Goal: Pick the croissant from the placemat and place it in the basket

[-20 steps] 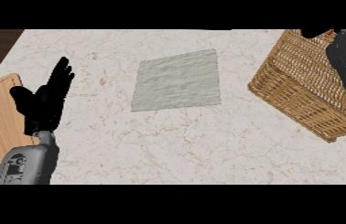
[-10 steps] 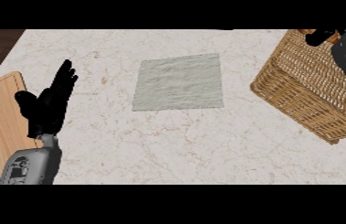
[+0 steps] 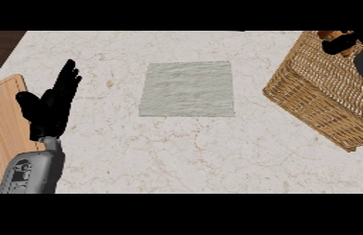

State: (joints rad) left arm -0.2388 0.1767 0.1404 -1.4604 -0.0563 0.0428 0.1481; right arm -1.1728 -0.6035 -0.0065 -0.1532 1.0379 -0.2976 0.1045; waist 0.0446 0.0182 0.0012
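R hand sits at top-right edge of the view, over the far corner of the wicker basket. Its fingers curl round the croissant, so it's closed on it. Only a small orange-brown bit of the croissant shows beside the black fingers; the rest is hidden by the hand and cut off by the frame. Can't tell if the croissant touches the basket rim or is just above it.

Basket is at the right side of the marble counter, angled, partly out of frame. Pale grey-green placemat lies flat mid-counter, near the basket but not touching.

L hand is at the left, open, fingers straight & pointing up, resting, w/ grey forearm below it. Wooden cutting board is at the left edge, just beside the L hand.
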